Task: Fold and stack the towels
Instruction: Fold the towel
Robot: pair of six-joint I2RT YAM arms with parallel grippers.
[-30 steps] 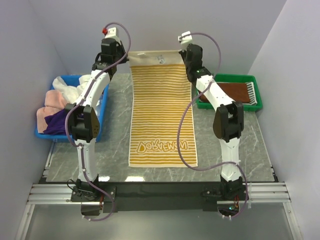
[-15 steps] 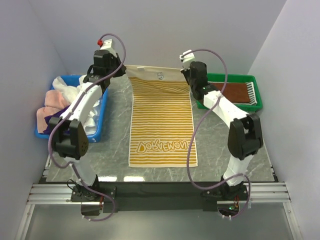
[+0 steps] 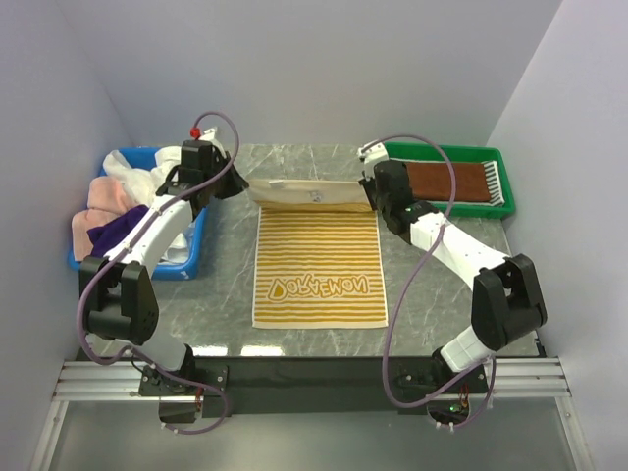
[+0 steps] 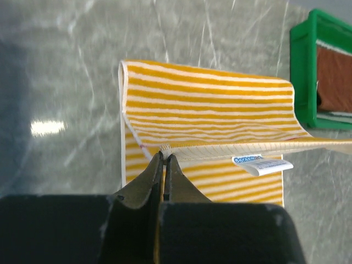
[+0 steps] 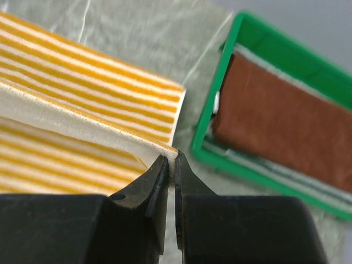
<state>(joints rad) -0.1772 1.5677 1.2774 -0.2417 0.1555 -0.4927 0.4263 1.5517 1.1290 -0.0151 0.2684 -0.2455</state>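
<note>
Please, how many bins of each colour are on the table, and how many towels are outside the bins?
blue bin: 1
green bin: 1
yellow-white striped towel: 1
Total: 3

The grey marbled table [image 3: 221, 289] carries a yellow striped towel [image 3: 319, 260] in the middle, a blue bin [image 3: 177, 267] left and a green tray [image 3: 461, 149] right.
</note>
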